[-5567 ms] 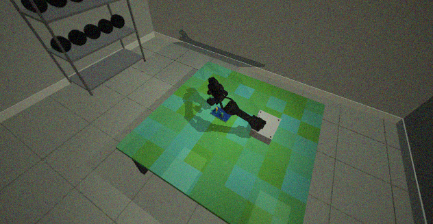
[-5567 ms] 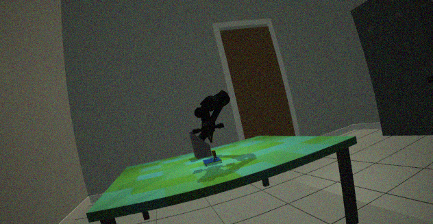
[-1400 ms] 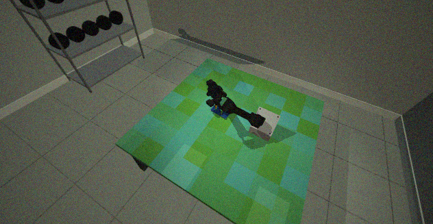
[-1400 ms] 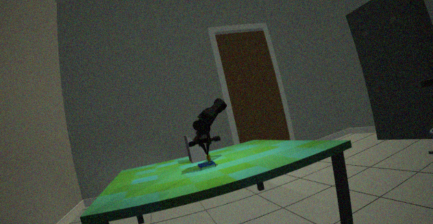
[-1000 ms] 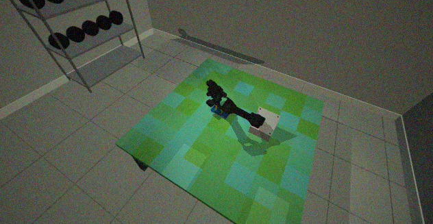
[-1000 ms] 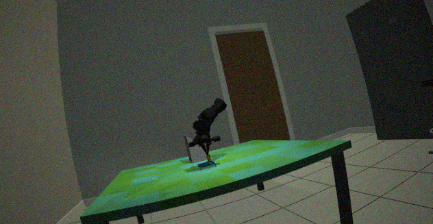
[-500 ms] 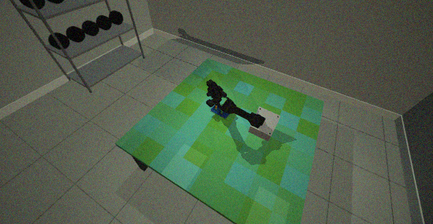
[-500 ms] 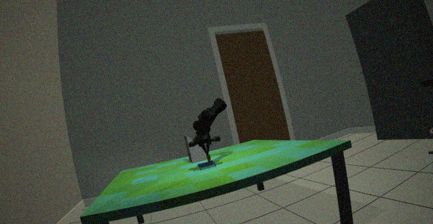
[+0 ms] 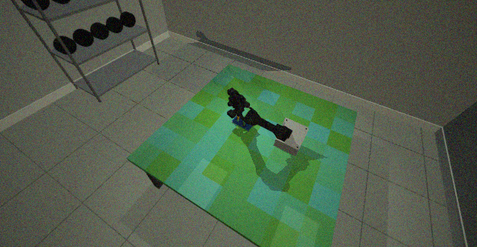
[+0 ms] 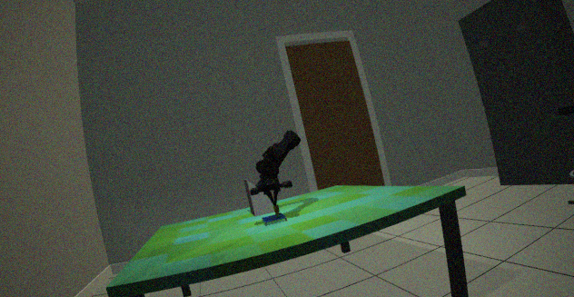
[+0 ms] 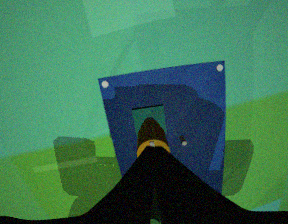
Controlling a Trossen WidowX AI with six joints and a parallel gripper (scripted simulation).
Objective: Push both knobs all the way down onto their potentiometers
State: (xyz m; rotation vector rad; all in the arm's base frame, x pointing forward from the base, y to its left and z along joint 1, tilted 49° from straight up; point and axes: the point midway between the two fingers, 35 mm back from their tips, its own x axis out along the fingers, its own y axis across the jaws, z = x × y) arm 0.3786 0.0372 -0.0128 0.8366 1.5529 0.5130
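Observation:
The blue circuit board (image 11: 197, 99) (image 9: 238, 121) (image 10: 273, 219) stands on the green chequered table (image 9: 226, 189) (image 10: 218, 246), close in front of the arm's base. My gripper (image 11: 153, 153) (image 10: 275, 211) (image 9: 240, 118) is shut, with nothing between the fingers. It points straight down over the board. In the wrist view the joined fingertips sit right on top of a dark knob (image 11: 151, 129) with an orange ring, above a teal potentiometer body (image 11: 143, 115). A small pale dot (image 11: 184, 143) lies to its right on the board. I cannot make out the second knob.
The arm's pale base plate (image 9: 298, 131) (image 10: 249, 196) stands on the table behind the board. A metal shelf rack (image 9: 75, 35) with dark round objects stands on the floor at the far left. A brown door (image 10: 336, 114) is behind the table.

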